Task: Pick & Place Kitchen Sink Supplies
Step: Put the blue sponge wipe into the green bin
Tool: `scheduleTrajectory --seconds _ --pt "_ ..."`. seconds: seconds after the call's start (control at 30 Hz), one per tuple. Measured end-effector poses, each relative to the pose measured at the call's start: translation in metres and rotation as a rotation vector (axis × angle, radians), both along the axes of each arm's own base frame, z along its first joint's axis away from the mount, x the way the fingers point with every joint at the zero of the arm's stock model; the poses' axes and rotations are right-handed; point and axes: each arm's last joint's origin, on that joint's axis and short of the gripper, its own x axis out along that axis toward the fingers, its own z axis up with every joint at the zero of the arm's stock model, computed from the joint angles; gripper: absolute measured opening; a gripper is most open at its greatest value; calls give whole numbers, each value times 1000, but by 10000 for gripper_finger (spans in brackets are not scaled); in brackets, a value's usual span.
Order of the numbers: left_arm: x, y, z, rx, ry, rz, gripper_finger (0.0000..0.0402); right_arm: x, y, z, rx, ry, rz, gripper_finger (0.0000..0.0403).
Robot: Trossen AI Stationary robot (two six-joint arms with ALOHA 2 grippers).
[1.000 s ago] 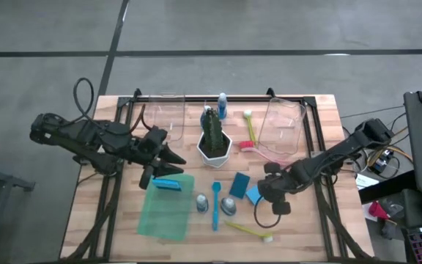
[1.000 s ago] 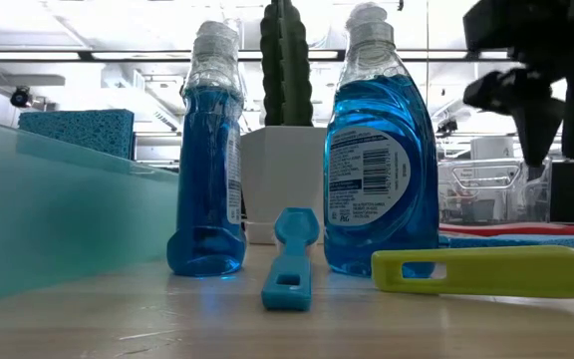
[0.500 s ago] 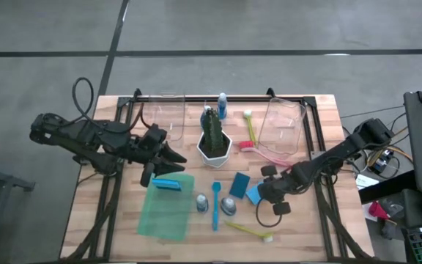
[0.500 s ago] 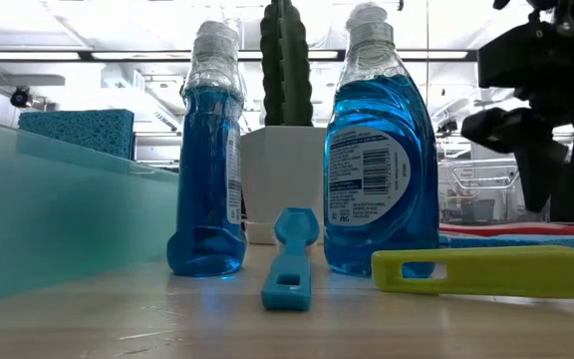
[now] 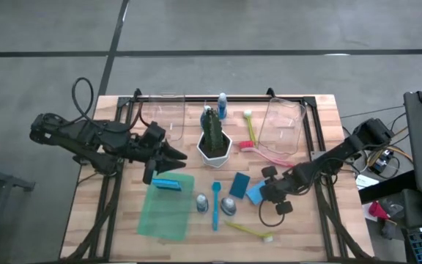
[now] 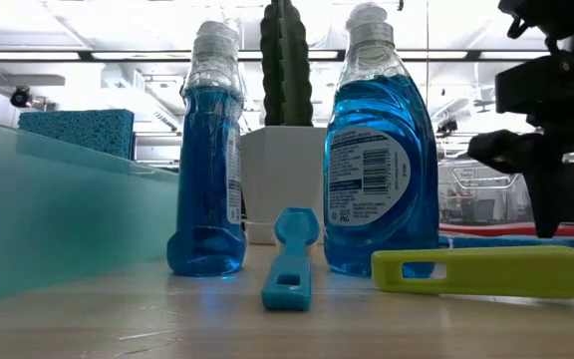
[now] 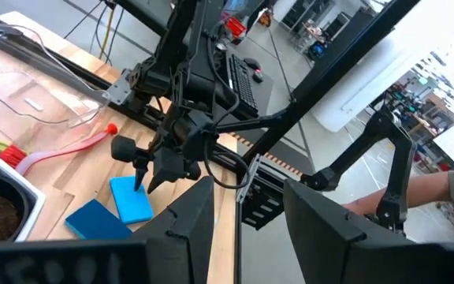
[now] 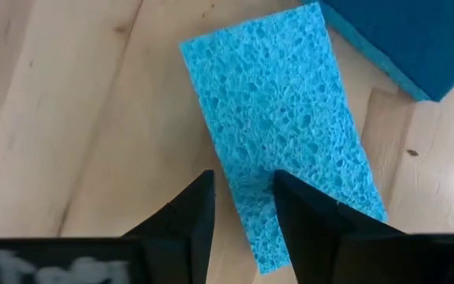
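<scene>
My right gripper (image 8: 241, 207) hangs straight over the light blue sponge (image 8: 284, 134), its two fingers (image 8: 181, 213) apart with a narrow gap between them, tips pointed down at the sponge's long edge and, as far as I can tell, not yet touching it. I judge I am lined up this way so the fingers can pinch the thin sponge at its long edge. The sponge lies flat on the wooden table (image 5: 321, 220), touching or just beside the darker blue sponge (image 5: 239, 183), which is cut off at the frame edge in my right wrist view.

My left gripper (image 5: 168, 155) waits above the table near the cactus pot (image 5: 214, 152), fingers spread, with another sponge (image 5: 166, 183) resting on the top end of the green tray (image 5: 164, 213) just below it.

Between the arms stand two blue bottles (image 6: 380, 150), with a blue brush (image 5: 215, 205) and a yellow brush (image 5: 249, 231) lying close by. From the table-level camera the light blue sponge is nearly hidden behind the yellow handle, so whether my fingertips touch the wood is hard to make out
</scene>
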Motion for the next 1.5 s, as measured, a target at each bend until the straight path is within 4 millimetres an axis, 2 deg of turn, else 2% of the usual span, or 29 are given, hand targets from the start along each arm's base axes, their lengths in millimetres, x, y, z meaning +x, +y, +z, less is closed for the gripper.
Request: scheduleTrajectory --seconds 0.23,0.4,0.57,0.7,0.87,1.03,1.2,1.5 --pt "0 1 0 1 0 33 145 5 1 -14 -77 14 45 109" --pt "0 1 0 -23 3 52 145 16 6 -20 -103 50 32 71" --pt "1 1 -1 -28 5 55 145 29 12 -9 -71 12 4 18" --pt "1 1 -1 -28 5 55 145 33 14 5 -64 2 -24 12" --pt "1 1 -1 -27 6 55 145 27 10 18 -85 55 -76 11" --pt "1 1 -2 -22 7 54 145 21 8 41 -61 76 -127 11" --pt "1 1 -2 0 5 48 145 15 5 78 4 10 -186 11" --pt "1 1 -1 85 -14 39 145 4 -1 166 234 -258 -282 11"
